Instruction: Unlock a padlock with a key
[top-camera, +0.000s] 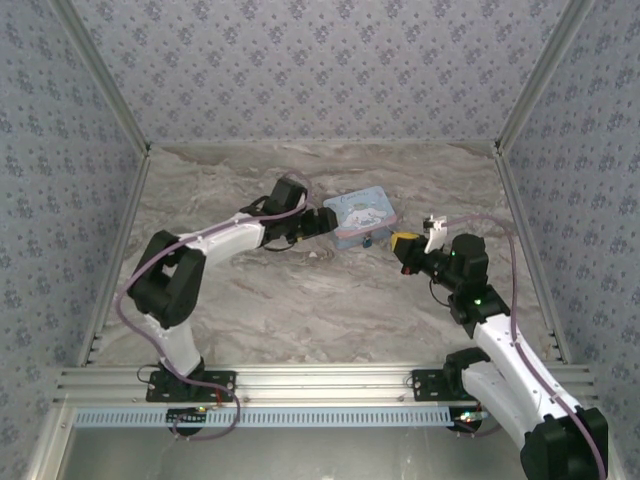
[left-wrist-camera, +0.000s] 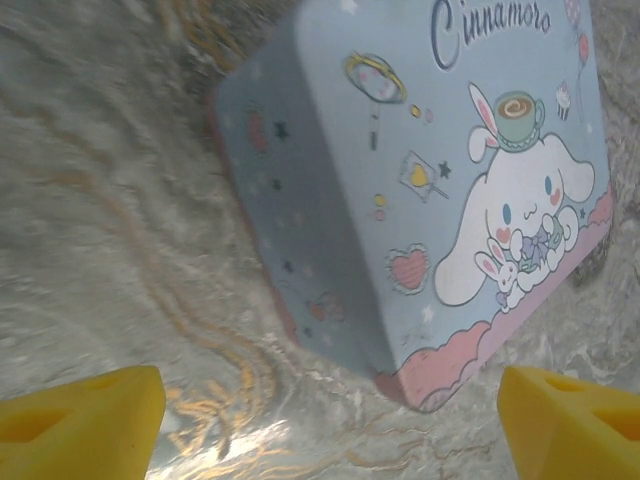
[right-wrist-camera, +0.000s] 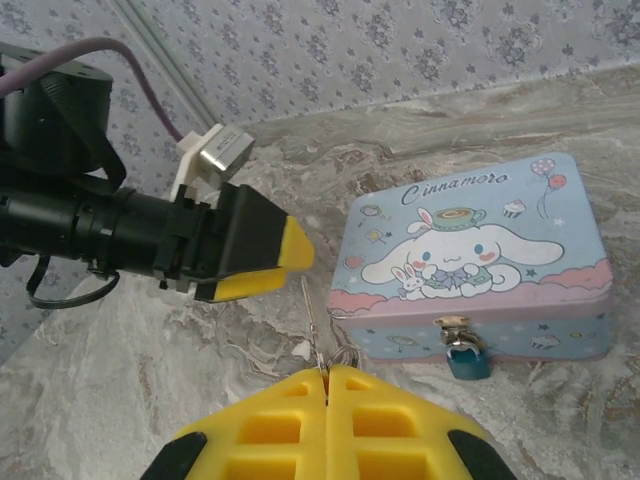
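Note:
The tiny blue padlock (right-wrist-camera: 467, 361) hangs by its shackle from the hasp on the front of a light-blue cartoon tin (right-wrist-camera: 480, 255) (top-camera: 360, 215). My right gripper (right-wrist-camera: 326, 372) (top-camera: 402, 244) is shut on a thin metal key (right-wrist-camera: 316, 318) with a ring. The key blade sticks out forward, near the tin's right end and some way from the padlock. My left gripper (left-wrist-camera: 330, 420) (top-camera: 316, 225) is open just off the tin's left end, and its yellow fingers (left-wrist-camera: 85, 415) have nothing between them. In the right wrist view the left gripper (right-wrist-camera: 268, 265) hovers above the key tip.
The tin (left-wrist-camera: 440, 190) lies flat on the marble-patterned table (top-camera: 300, 300). Patterned walls (top-camera: 320, 60) close in the back and both sides. Open tabletop lies in front of the tin, between the two arms.

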